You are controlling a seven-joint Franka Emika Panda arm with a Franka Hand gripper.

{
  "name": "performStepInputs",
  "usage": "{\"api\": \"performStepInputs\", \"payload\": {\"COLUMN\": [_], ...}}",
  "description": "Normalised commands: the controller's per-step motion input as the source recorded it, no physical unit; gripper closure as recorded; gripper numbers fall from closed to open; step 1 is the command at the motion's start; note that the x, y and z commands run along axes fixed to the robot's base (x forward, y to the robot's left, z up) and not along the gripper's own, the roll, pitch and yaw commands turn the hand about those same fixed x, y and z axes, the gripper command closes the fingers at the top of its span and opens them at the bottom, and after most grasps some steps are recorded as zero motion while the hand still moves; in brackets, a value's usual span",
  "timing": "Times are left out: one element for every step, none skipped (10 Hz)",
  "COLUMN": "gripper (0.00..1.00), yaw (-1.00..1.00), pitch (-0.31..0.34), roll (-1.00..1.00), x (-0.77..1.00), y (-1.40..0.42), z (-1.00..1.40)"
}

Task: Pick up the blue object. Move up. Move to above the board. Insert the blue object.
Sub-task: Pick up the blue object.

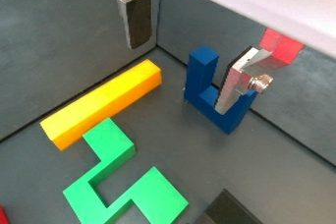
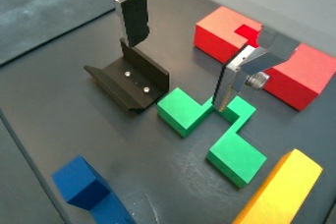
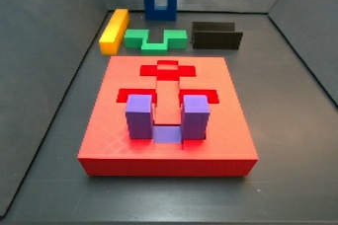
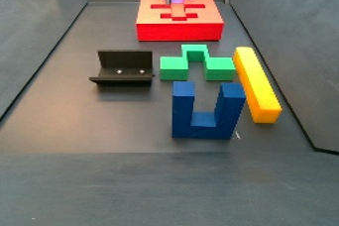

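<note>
The blue object (image 1: 206,88) is a dark-blue U-shaped block standing on the floor with its prongs up. It shows in both side views (image 3: 160,0) (image 4: 207,108), and a corner of it shows in a wrist view (image 2: 85,184). The red board (image 3: 132,76) lies flat at the other end of the floor (image 4: 153,24), and parts of it show in a wrist view (image 2: 223,31). My gripper (image 1: 190,51) is open and empty, well above the floor. One finger (image 1: 241,83) hangs in front of the blue object. The gripper also shows in a wrist view (image 2: 184,51).
A yellow bar (image 1: 105,100) (image 4: 256,81) and a green block (image 2: 210,130) (image 4: 196,63) lie beside the blue object. The fixture (image 2: 129,79) (image 4: 122,68) stands near them. A purple U-shaped block (image 3: 165,118) sits in the board. Grey walls ring the floor.
</note>
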Motion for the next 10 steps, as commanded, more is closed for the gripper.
{"api": "performStepInputs", "payload": {"gripper": [0.00,0.00,0.00,0.00,0.00,0.00,0.00,0.00,0.00,0.00], "yaw": [-0.09,0.00,0.00,-0.16,-0.17,-0.20,-0.26,-0.28,-0.20,0.00], "pitch": [0.054,0.001,0.000,0.000,0.000,0.000,0.000,0.017,0.000,0.000], "roll": [-0.06,0.00,0.00,-0.05,-0.14,-0.12,-0.07,-0.03,-0.08,-0.12], "x": [0.18,0.00,0.00,0.37,0.48,0.56,0.55,0.50,0.33,0.13], "y": [0.27,0.05,0.02,0.46,0.72,0.68,0.66,0.66,0.74,0.73], "z": [-0.04,0.00,0.00,-0.05,-0.05,-0.06,-0.10,-0.13,-0.12,-0.13]}}
